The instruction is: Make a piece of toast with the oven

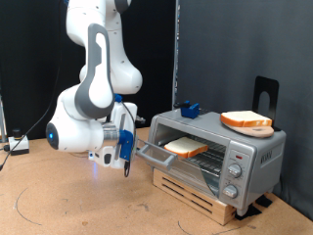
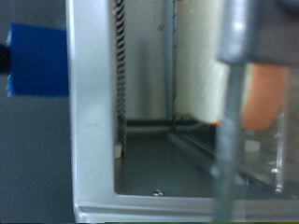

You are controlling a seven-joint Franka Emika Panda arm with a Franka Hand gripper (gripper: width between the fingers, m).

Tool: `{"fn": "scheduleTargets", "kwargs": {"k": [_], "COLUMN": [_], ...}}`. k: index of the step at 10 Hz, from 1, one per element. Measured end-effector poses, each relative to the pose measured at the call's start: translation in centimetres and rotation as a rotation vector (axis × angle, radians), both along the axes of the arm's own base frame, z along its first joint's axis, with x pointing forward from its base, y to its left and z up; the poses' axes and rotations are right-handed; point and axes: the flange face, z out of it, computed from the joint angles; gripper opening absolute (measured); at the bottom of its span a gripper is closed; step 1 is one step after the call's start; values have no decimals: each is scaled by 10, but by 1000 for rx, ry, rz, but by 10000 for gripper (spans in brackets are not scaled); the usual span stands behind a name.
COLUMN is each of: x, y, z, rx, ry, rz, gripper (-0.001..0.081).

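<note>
Silver sheet metal makes up the boxy countertop toaster oven (image 1: 220, 152) that stands on a slatted wooden pallet (image 1: 201, 194) toward the exterior view's right. Its glass door hangs open, and 2 round knobs (image 1: 233, 174) run down its front panel. On the wire rack inside lies 1 flat square slice of bread with a pale face and orange-brown crust (image 1: 185, 147), the piece of toast. A 2nd, alike slice (image 1: 246, 120) sits on a plate on the oven's roof, with a small blue block (image 1: 189, 109) near it at the roof's far edge.

The white Franka arm (image 1: 93, 88) bends down at the exterior view's left, and its pincer (image 1: 127, 157) hangs just in front of the open door's edge. The slice on the rack lies to the exterior view's right of the pincer, inside the oven and apart from the fingers. Nothing shows between the fingers; whether they are spread or pressed together I cannot tell.

From the wrist view, the oven's grey inner frame (image 2: 93, 103) fills the picture. The door's blurred grey handle (image 2: 234, 103) crosses in front. Past it shows the slice's pale face and orange crust (image 2: 266, 93), standing beyond the handle and not held. A blue shape (image 2: 37, 61) sits beside the frame.
</note>
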Motion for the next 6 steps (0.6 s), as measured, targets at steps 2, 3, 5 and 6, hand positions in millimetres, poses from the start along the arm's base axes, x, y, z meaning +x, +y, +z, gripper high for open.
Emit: {"fn": "scheduleTargets", "kwargs": {"k": [2,3,5,6], "x": [-9,-15,-28,-35], "y": [18,27,43,50], "z": [11,16,27,32], "rx": [5,6,8,10], "ry": [-2,-1,1,-1], "rz": [33,52,83,88], "gripper": [807,807,807,807]}}
